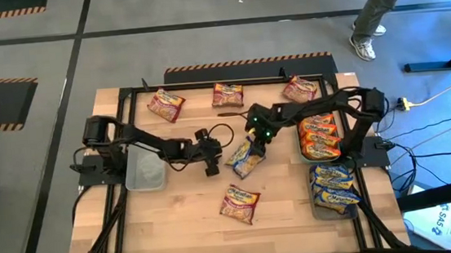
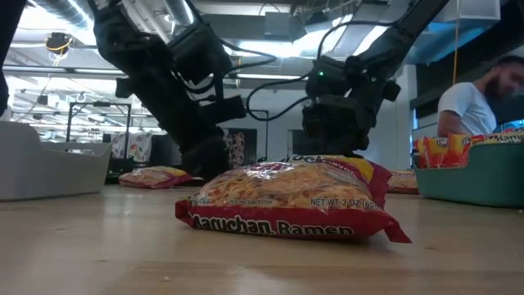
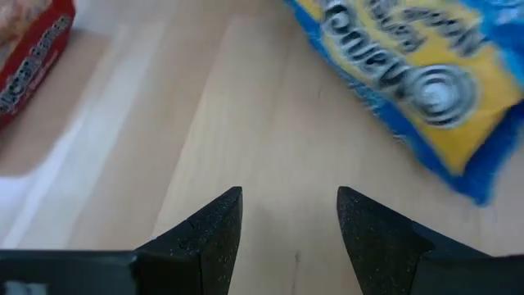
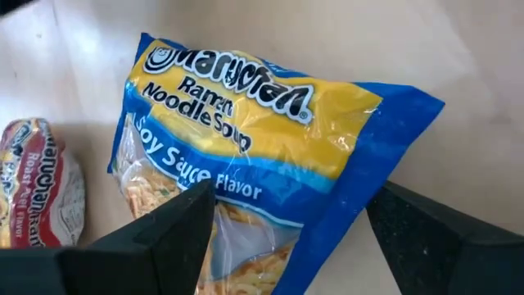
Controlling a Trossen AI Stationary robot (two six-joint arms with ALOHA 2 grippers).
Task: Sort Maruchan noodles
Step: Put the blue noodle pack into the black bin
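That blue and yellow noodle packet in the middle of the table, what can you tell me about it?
The blue-and-yellow packet is a flat, crinkly plastic Maruchan ramen pouch, printed "Ramen Noodle Soup" and "Soy Sauce Flavor", with noodles showing through a clear patch. It looks sealed and lies flat, turned at an angle, on the wooden table near its middle. The right end effector is open, above the packet, not closed on it. The left end effector, open, sits just beside it. A maroon packet lies close by.
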